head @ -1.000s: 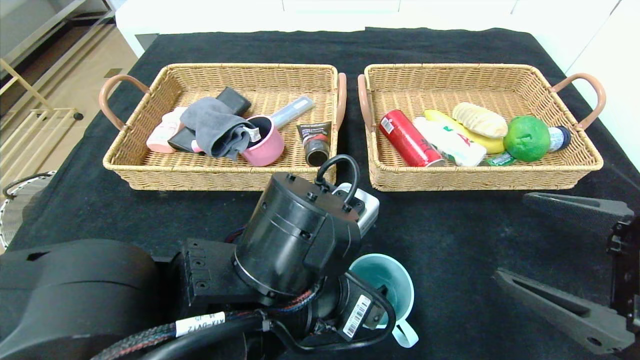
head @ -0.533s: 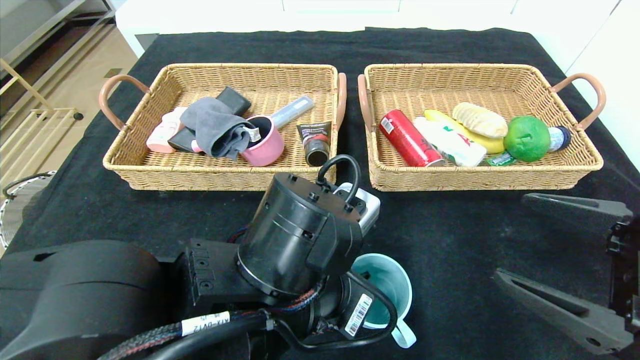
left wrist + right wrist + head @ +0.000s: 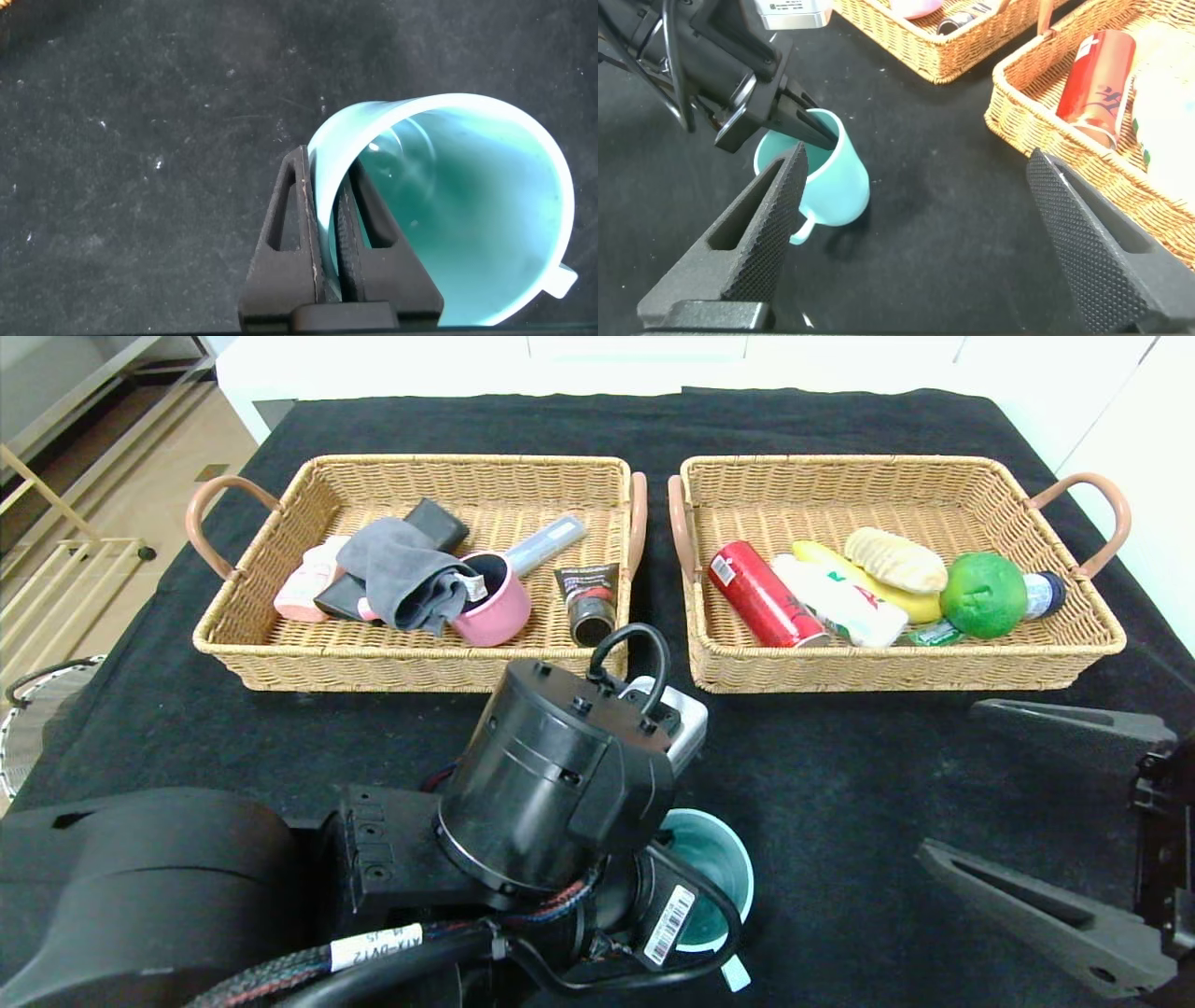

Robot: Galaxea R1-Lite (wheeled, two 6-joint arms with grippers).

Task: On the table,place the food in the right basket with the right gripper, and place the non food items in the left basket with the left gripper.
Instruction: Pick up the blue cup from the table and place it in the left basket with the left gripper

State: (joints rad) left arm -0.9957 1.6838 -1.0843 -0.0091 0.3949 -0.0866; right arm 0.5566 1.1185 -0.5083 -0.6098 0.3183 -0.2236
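A teal mug [image 3: 714,868] stands on the black table [image 3: 840,756] near its front middle, partly under my left wrist. My left gripper [image 3: 322,163] is shut on the mug's rim [image 3: 327,177], with one finger inside the cup and one outside. My right gripper [image 3: 948,779] hovers open over bare cloth at the front right, holding nothing. In the right basket [image 3: 901,663] lie the red can [image 3: 761,593], the lime [image 3: 982,595] and the bread loaf [image 3: 894,558]. The left basket [image 3: 373,663] sits at the back left.
The right basket also holds a banana [image 3: 920,607], a white packet [image 3: 840,602] and a small bottle [image 3: 1041,593]. The left basket holds a grey cloth [image 3: 401,574], a pink cup [image 3: 495,602], a dark tube [image 3: 588,602] and other items.
My left gripper has closed onto the teal mug's rim, and the mug has shifted slightly toward the left arm. The right arm has not moved.
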